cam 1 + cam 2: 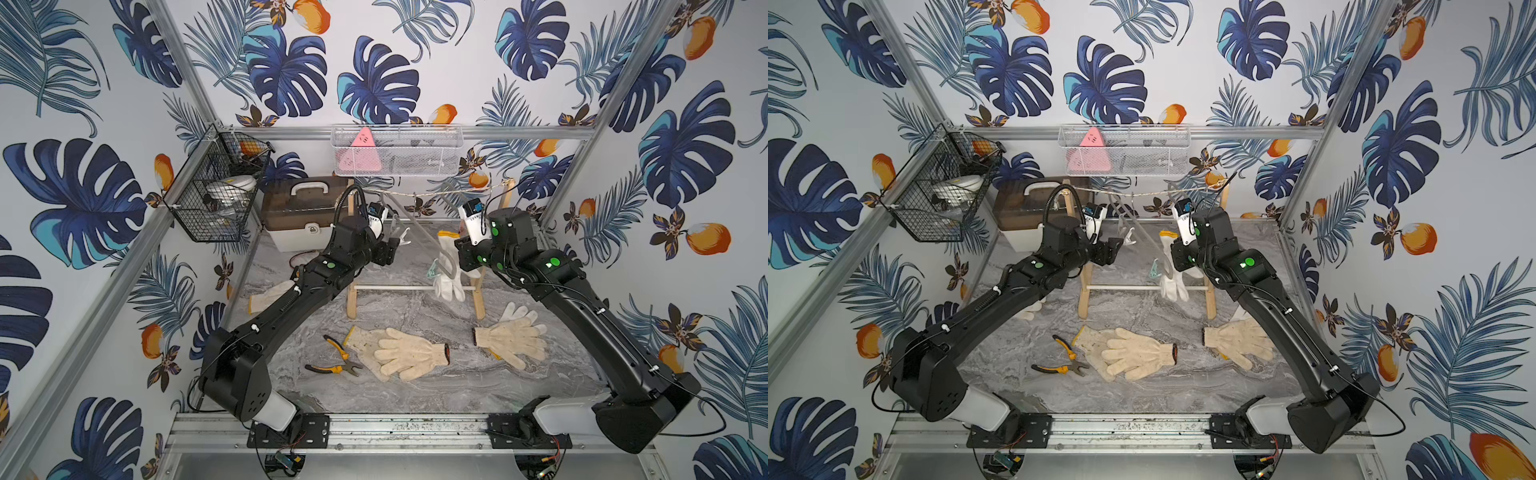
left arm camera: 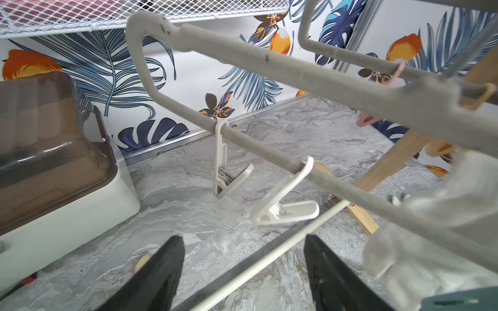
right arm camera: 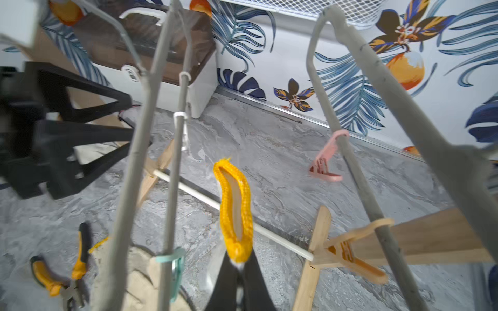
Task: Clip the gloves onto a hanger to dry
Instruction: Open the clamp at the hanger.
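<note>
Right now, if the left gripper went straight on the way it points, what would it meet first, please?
Probably the nearer white clip hanging on the grey hanger bar, which lies straight ahead of the open left gripper; depth is unclear.

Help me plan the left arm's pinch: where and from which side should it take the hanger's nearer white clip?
On the nearer white clip, pinch the free lever toward the hooked arm, behind the spring, where they splay apart. Come from the robot's side; the left gripper faces it, fingers open.
</note>
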`<state>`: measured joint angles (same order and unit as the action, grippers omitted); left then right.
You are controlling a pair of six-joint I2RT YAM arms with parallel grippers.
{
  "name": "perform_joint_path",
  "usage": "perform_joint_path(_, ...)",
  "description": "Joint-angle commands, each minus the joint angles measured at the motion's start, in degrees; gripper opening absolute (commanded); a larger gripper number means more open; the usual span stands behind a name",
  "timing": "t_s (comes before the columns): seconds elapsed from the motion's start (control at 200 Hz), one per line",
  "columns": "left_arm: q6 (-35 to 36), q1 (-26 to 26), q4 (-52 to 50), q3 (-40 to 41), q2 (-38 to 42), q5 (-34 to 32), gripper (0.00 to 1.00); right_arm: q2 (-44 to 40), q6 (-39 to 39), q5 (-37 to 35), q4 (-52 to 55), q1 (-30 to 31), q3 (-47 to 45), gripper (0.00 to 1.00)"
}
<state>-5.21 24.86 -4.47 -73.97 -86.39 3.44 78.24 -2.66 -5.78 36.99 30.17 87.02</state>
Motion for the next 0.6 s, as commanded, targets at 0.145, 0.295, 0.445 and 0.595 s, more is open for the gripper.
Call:
perform_joint_path(0.145,-1.2,-0.1,-1.2,0.3,1.5,3.1,0.77,3.3,-4.1,0.2,-9.4,0.5,-1.0,0.00)
perform_joint_path(0.295,-1.2,-0.1,-0.9,-0.3,1.3,3.7,0.77,6.5,-7.3,-1.8,-11.2,0.5,-0.5,0.00)
perform_joint_path(0.445,-1.8,-0.1,-1.2,-0.6,1.9,5.1,0.77,7.6,-11.3,-2.2,-16.4,0.4,-3.3,0.00)
perform_joint_path(0.595,-2.4,-0.1,-2.1,0.0,2.8,6.3,0.77,9.3,-11.8,3.0,-17.7,0.0,-3.6,0.00)
